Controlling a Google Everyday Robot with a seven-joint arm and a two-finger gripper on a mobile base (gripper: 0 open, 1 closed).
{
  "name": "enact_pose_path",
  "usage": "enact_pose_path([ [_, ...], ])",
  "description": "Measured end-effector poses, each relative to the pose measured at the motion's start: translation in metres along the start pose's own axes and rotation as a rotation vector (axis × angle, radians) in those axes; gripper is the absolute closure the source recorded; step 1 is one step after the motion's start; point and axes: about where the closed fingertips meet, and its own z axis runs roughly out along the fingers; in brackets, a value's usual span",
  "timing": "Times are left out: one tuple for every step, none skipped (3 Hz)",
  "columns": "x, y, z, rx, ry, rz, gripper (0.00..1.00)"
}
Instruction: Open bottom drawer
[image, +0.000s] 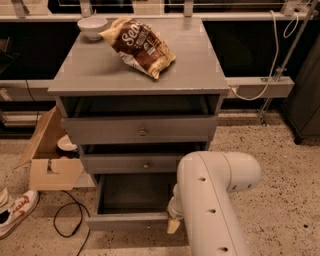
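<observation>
The grey cabinet (100, 75) has three drawers. The bottom drawer (127, 221) is pulled well out, and I look down into its bare grey inside; its knob is hidden from here. The middle drawer (131, 163) and top drawer (140, 131) each show a small round knob and stand slightly out. My white arm (210, 200) comes in from the lower right. My gripper (173, 223) sits at the right end of the bottom drawer's front panel, mostly hidden behind the arm.
A brown chip bag (140, 46) and a white bowl (92, 26) lie on the cabinet top. An open cardboard box (50, 162), a shoe (17, 212) and a black cable (67, 222) are on the floor to the left. A dark cabinet (305, 90) stands at the right.
</observation>
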Motion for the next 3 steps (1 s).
enact_pose_path([
  [0.002,0.017,-0.003,-0.049,-0.138,-0.014,0.03],
  [0.012,0.042,-0.012,-0.09,-0.236,-0.02,0.34],
  [0.017,0.055,-0.015,-0.11,-0.271,-0.014,0.57],
])
